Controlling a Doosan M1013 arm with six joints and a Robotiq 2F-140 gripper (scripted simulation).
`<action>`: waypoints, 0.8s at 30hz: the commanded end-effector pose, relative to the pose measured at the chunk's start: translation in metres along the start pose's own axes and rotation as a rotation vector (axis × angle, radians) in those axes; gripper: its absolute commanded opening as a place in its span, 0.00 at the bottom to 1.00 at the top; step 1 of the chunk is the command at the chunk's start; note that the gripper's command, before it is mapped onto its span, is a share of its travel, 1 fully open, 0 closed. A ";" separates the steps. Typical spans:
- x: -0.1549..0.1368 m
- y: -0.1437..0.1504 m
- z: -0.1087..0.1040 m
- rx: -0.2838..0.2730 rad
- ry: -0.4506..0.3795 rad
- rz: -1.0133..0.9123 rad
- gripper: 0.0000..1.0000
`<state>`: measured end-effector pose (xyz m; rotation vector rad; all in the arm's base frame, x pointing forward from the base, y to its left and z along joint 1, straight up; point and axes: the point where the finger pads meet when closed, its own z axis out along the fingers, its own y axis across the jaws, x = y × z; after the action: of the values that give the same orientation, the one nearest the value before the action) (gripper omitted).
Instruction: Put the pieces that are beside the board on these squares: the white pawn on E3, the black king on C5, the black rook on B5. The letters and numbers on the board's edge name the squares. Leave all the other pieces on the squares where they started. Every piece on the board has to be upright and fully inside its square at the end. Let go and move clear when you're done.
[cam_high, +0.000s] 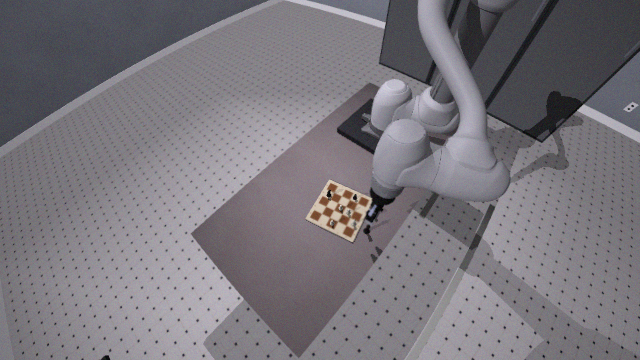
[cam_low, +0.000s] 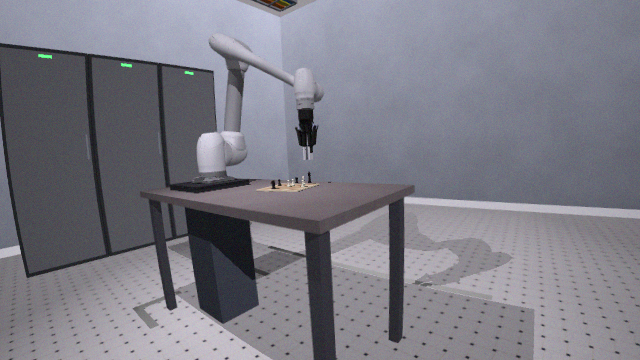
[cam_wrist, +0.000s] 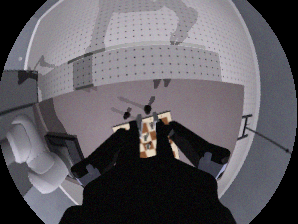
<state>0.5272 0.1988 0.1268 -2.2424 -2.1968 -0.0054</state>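
Observation:
The chessboard (cam_high: 340, 211) lies on the brown table and holds several small white and black pieces. A black piece (cam_high: 367, 229) stands on the table just off the board's right edge. In the wrist view two dark pieces (cam_wrist: 127, 106) (cam_wrist: 149, 104) stand beyond the board (cam_wrist: 148, 137). I cannot tell king from rook. My gripper (cam_high: 372, 216) (cam_low: 309, 176) hangs high above the table near that edge of the board. It also shows in the exterior view (cam_low: 306, 156), well above a tall black piece. Its fingers are drawn close together with only the board showing in the gap.
The arm's black base plate (cam_high: 362, 131) sits at the table's far end. Dark cabinets (cam_low: 100, 150) stand behind the table. The table's right edge runs close to the pieces beside the board.

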 end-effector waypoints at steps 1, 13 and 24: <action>0.000 0.000 0.000 0.000 0.000 0.000 0.25; 0.000 0.000 0.000 0.000 0.000 0.000 0.25; 0.000 0.000 0.003 0.000 0.000 0.000 0.25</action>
<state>0.5272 0.1988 0.1246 -2.2424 -2.1968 -0.0054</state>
